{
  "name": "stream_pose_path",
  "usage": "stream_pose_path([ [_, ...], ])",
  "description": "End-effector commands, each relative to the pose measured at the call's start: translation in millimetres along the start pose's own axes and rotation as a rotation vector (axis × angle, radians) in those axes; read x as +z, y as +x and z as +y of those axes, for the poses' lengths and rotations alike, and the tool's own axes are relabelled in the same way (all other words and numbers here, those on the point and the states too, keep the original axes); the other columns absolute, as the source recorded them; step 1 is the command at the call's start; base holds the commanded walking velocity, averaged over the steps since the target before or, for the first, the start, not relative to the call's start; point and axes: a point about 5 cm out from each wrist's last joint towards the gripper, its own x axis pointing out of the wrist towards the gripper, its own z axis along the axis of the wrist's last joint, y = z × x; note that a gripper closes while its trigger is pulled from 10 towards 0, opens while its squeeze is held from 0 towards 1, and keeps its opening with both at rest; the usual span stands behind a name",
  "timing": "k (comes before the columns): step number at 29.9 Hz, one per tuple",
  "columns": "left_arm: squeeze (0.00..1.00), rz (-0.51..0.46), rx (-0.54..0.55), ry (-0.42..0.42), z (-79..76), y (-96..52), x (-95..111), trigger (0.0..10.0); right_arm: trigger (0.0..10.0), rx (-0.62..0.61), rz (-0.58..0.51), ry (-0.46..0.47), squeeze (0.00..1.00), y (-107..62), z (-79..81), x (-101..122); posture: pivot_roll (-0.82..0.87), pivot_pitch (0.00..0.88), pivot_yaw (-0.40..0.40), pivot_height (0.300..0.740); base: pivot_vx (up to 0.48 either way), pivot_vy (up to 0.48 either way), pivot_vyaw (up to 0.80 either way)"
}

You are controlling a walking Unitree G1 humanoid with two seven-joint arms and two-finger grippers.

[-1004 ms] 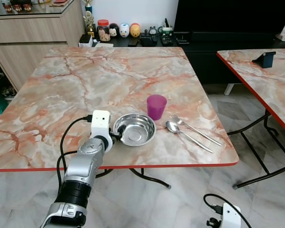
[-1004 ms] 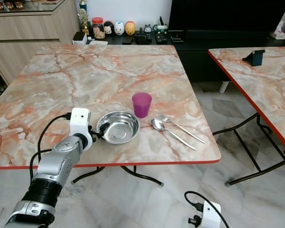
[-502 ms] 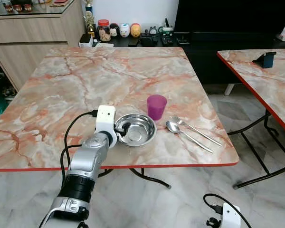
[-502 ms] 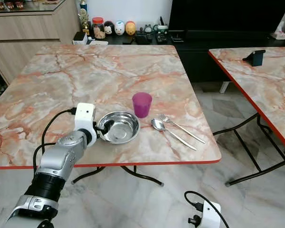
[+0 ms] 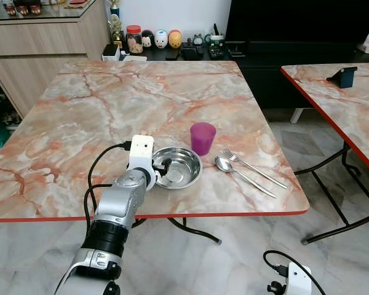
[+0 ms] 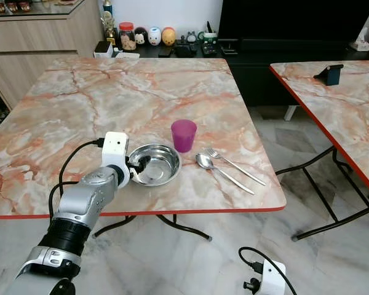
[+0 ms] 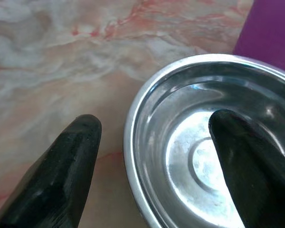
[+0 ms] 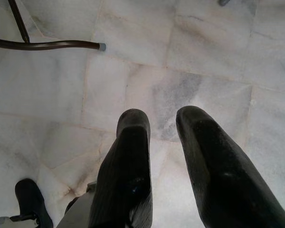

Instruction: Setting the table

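A steel bowl sits near the front edge of the marble table. A purple cup stands just behind it, and a spoon and a fork lie to its right. My left gripper is open at the bowl's left side and straddles the rim: one finger is inside the bowl, the other finger is outside over the table. My right gripper hangs low over the floor, fingers a little apart with nothing between them.
A second marble table stands to the right with a blue item on it. A wooden cabinet is at the back left, and a dark low unit with jars and figurines runs along the wall. Table legs cross the tiled floor.
My left arm has moved a little forward and right at the bowl. Its fingers were already at the bowl's left rim and have moved a little further in. The right arm stayed put.
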Motion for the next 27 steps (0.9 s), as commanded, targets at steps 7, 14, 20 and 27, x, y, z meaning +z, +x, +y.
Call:
stream_pose_path([
  [7,0.0,-0.009,0.079,-0.009,1.8,5.7,2.3,10.0,10.0,0.003,0.004,0.001,0.0,0.2,0.1,0.2,0.05,0.0,-0.049,0.74,0.0,0.0,0.0],
  [14,0.0,0.012,0.072,-0.004,-0.5,8.4,-2.0,10.0,10.0,0.005,0.004,0.0,0.0,0.2,0.1,0.4,0.05,0.0,-0.05,0.74,0.0,0.0,0.0],
  [20,0.0,0.032,0.058,0.01,-1.8,8.8,-5.6,10.0,10.0,0.006,0.005,0.001,0.0,0.2,0.0,0.4,0.05,0.0,-0.05,0.74,0.0,0.0,0.0],
  [27,0.0,0.094,0.021,0.041,-5.3,9.2,-15.8,10.0,10.0,0.011,0.007,0.0,0.0,0.2,0.6,0.0,0.05,0.0,-0.048,0.74,0.0,0.0,0.0],
])
